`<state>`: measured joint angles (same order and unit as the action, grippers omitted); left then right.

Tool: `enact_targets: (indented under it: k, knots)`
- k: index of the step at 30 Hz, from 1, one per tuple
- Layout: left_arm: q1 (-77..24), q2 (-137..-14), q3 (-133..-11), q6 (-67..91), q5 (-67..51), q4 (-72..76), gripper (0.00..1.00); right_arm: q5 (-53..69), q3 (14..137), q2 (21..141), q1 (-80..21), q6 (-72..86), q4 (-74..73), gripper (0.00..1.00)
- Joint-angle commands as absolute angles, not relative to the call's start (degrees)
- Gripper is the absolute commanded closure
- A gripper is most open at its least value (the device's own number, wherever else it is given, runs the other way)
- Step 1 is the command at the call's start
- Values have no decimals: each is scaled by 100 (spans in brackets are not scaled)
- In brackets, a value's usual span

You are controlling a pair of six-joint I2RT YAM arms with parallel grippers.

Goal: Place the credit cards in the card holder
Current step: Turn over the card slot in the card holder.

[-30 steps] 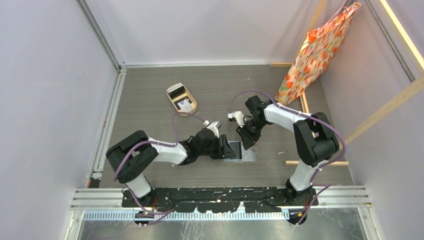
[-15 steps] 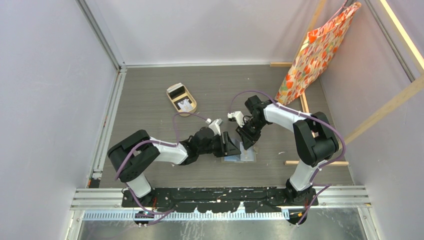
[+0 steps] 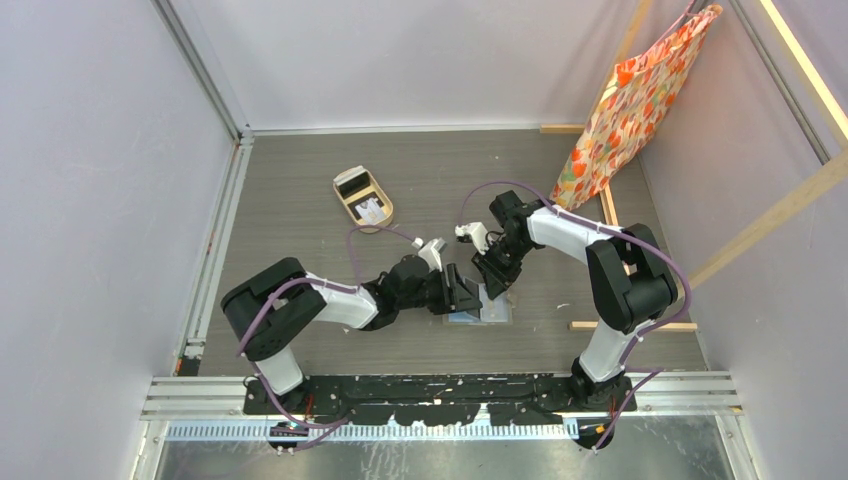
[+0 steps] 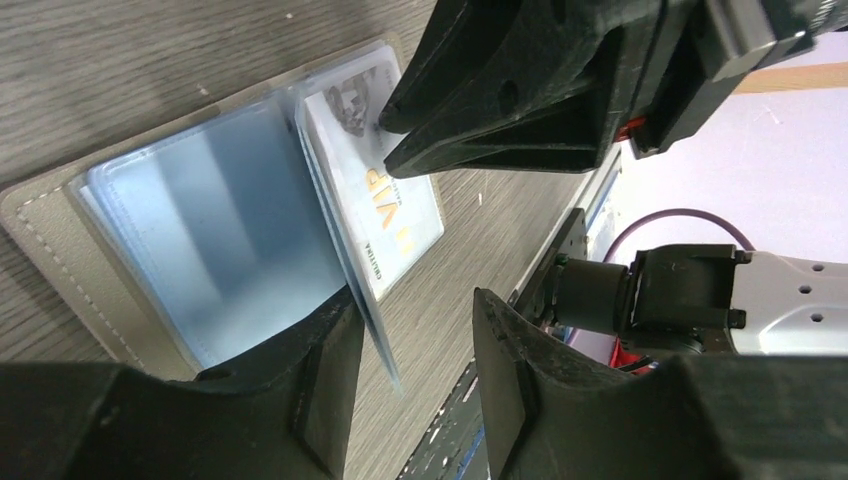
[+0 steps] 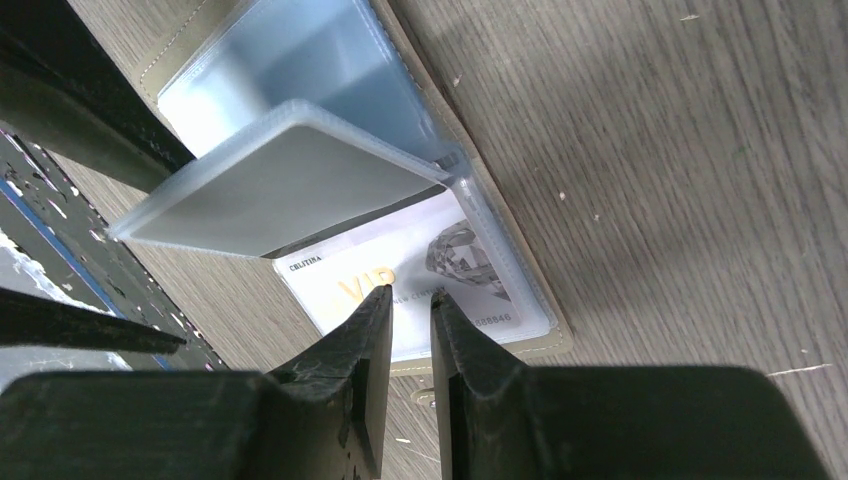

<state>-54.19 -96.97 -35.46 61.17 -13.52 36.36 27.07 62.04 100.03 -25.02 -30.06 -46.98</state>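
The card holder lies open on the table, its clear bluish sleeves facing up. A white VIP credit card sits partly inside one sleeve and sticks out of it. My right gripper rests its tips on that card; a narrow gap separates the jaws and nothing is between them. My left gripper is open at the holder's left. One raised sleeve leaf stands between its jaws, against one finger.
A tan oval tray at the back left holds a black card and a white card. A patterned cloth bag hangs at the back right. Wooden strips lie right of the holder.
My left gripper has moved slightly up and right, still at the holder and close beside the right gripper. The right arm has stayed put.
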Motion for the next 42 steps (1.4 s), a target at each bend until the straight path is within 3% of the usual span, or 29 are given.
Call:
enact_targets:
  k: [1, 4, 7, 12, 16, 19, 25, 33, 42]
  knots:
    - [-5360, -9739, -3521, 6186, -1336, 4393, 55, 2636, 6362, 9934, -2531, -3006, -4741, 74]
    - [-5306, -9696, -3419, 6220, -1318, 4526, 56, 2679, 6412, 9842, -2511, -2999, -4798, 73]
    - [-5261, -9713, -3387, 6211, -1308, 4506, 70, 2798, 6433, 9636, -2416, -2950, -4821, 70]
    - [-5231, -9942, -3538, 6166, -1398, 4349, 79, 3089, 6390, 9284, -2234, -2929, -4825, 68]
    - [-5203, -10097, -3618, 6173, -1565, 4524, 95, 3486, 6383, 9163, -2162, -2875, -4841, 67]
    - [-5203, -10207, -3726, 6193, -1677, 4531, 95, 3794, 6372, 9243, -2159, -2756, -4806, 67]
    - [-5203, -10245, -3732, 6208, -1758, 4655, 86, 3573, 6439, 9613, -2161, -2458, -4673, 67]
    - [-5194, -10222, -3718, 6084, -1746, 4551, 99, 4247, 6667, 9782, -1916, -2189, -4642, 55]
    - [-5203, -10022, -3529, 5924, -1393, 4365, 100, 4285, 6593, 9823, -1868, -2030, -4368, 49]
